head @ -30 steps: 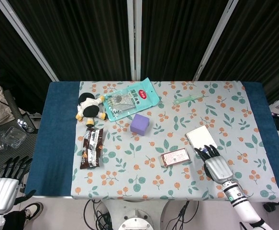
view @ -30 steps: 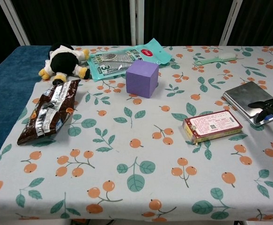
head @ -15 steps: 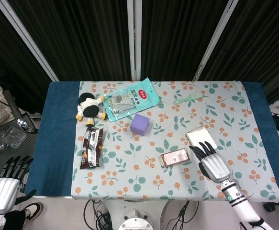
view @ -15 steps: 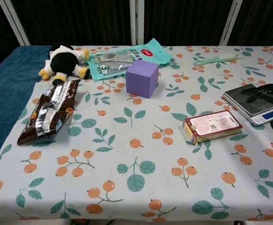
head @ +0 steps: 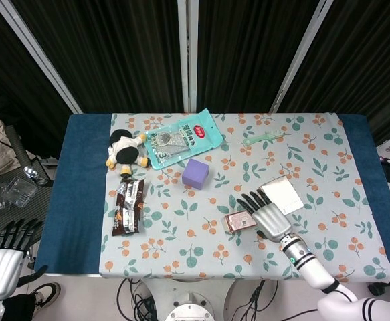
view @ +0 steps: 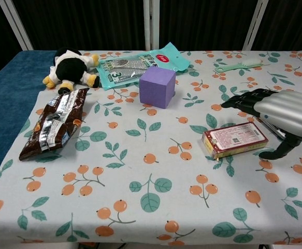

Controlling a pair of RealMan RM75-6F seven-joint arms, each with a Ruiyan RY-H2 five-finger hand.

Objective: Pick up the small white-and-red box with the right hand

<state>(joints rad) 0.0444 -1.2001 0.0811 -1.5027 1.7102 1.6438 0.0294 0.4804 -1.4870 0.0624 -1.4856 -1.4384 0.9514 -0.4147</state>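
The small white-and-red box (head: 238,220) (view: 234,139) lies flat on the floral tablecloth, right of the middle. My right hand (head: 266,215) (view: 283,113) hovers open over its right end, fingers spread and pointing toward the far left, thumb hanging down by the box's near right corner. It holds nothing. In the head view the hand covers the box's right part. My left hand (head: 2,261) hangs open and empty off the table's near left corner, seen only in the head view.
A silver digital scale (head: 282,194) sits just behind the right hand. A purple cube (head: 195,173) (view: 157,86), a teal packet (head: 183,137), a plush toy (head: 125,150), a brown snack bag (head: 128,204) and a green comb (head: 264,138) lie further back and left.
My right hand has moved left from beside the scale to above the box's right end, its fingers opening from half-closed to spread. The box and the left hand have not moved.
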